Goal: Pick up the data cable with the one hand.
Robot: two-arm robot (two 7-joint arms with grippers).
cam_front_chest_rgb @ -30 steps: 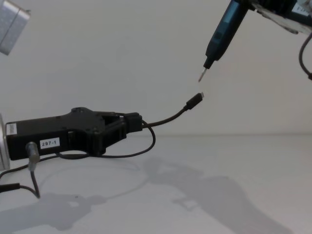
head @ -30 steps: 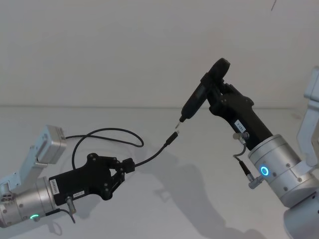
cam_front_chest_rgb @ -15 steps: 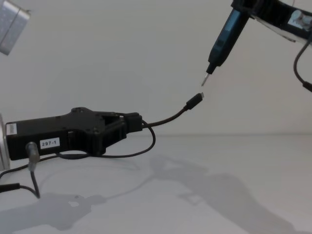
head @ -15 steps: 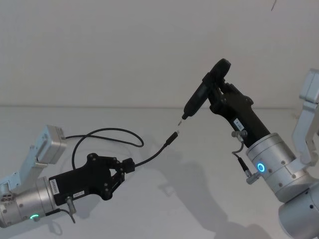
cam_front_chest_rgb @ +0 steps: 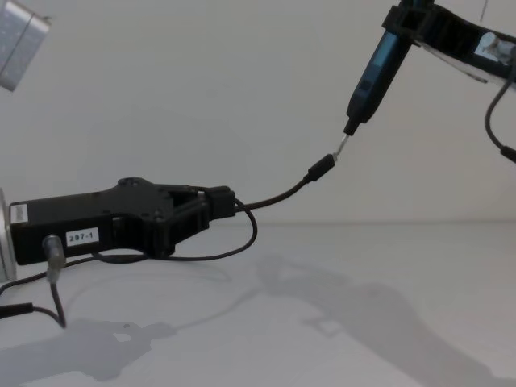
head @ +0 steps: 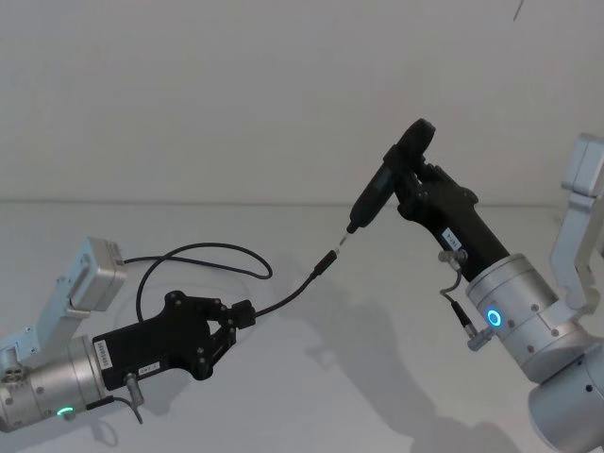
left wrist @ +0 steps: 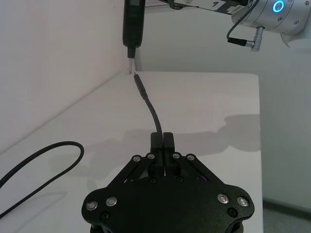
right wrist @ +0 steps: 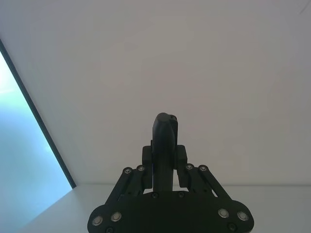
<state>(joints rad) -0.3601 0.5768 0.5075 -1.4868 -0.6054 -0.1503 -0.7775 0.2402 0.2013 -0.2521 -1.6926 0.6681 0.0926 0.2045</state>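
Head view: left gripper clenched on the data cable, low over the tabletop near its left edge. Plug end arcs up toward centre; the slack loops back left. Right gripper grips a pen-like tool, tip at the plug.

Left wrist view: fingers pinch the cable; tool above its plug.

Right wrist view: gripper clamped on the tool.

Chest view: tool tip meets the cable plug, clear of the tabletop.
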